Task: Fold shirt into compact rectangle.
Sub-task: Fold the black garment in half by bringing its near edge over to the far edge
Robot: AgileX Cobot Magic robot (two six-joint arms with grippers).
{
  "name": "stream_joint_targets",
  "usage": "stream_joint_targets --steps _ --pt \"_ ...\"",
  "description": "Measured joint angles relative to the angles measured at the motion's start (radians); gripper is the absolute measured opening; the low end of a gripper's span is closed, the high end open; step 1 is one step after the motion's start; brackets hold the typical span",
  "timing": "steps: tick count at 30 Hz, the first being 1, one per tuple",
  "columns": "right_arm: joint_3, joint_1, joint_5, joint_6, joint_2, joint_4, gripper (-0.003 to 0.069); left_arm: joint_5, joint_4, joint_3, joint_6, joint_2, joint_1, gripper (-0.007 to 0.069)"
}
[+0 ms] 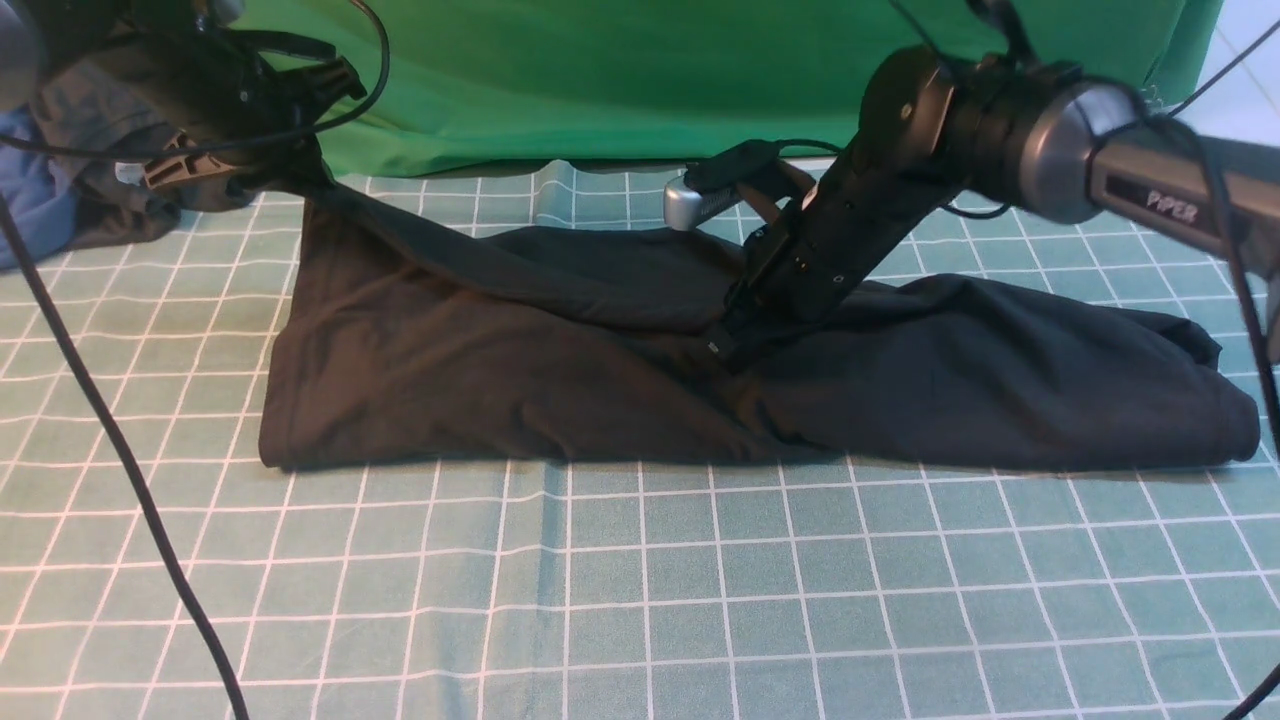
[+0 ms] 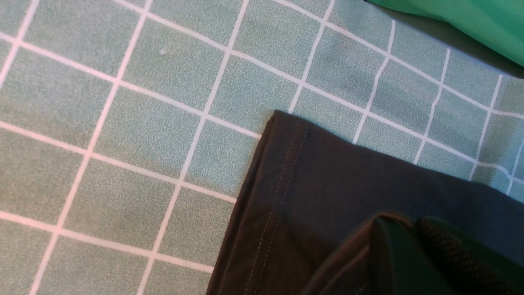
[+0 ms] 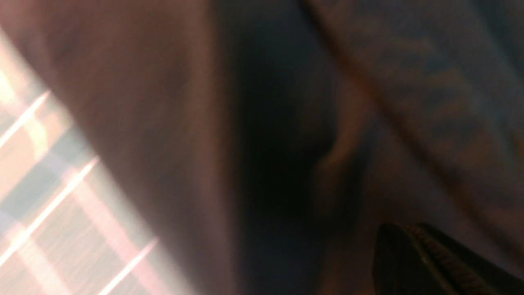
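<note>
**Front view.** The shirt point(image 1: 560, 380), black, lies across the middle of the worktop point(image 1: 640, 600), which is covered by a teal cloth ruled in white squares; the garment is bunched into a long, low band running left to right, with no print showing. Its far left corner is drawn up off the surface to the left pincer point(image 1: 300, 178), which is clamped on that corner above the back left of the worktop; from there the fabric slopes down in a taut ridge toward the centre. The right pincer point(image 1: 724, 348) points down at a slant into the middle of the shirt, its tips sunk in a fold; its jaws stand closed, though whether cloth is caught between them cannot be told.

**Left wrist view.** The two fingers point(image 2: 389, 254) lie pressed together with dark fabric gathered against them; a hemmed corner point(image 2: 282, 135) with a double row of stitching shows against the squared cloth.

**Right wrist view.** Blurred; the fingertips point(image 3: 397, 262) meet, and dark folds fill nearly all of the view.

**Surroundings.** A green backdrop point(image 1: 620, 80) hangs at the rear; at the far left a blue garment point(image 1: 25, 200) lies just beside a dark grey garment point(image 1: 110, 220); a black cable point(image 1: 120, 460) crosses the near left of the scene.
</note>
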Motion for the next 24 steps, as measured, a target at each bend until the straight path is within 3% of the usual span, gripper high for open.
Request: stream_joint_targets --steps 11,16,24 --pt "-0.154 -0.047 -0.25 0.04 0.157 -0.012 0.0017 -0.022 -0.046 0.0 0.002 0.004 0.0 0.0013" --pt "-0.278 -0.096 -0.199 0.104 0.192 -0.021 0.0018 -0.023 -0.073 0.0 0.002 0.006 0.0 0.0013" --pt "-0.445 -0.12 0.078 0.112 0.146 -0.037 0.0019 -0.023 -0.075 0.0 0.02 0.007 0.0 0.0015"
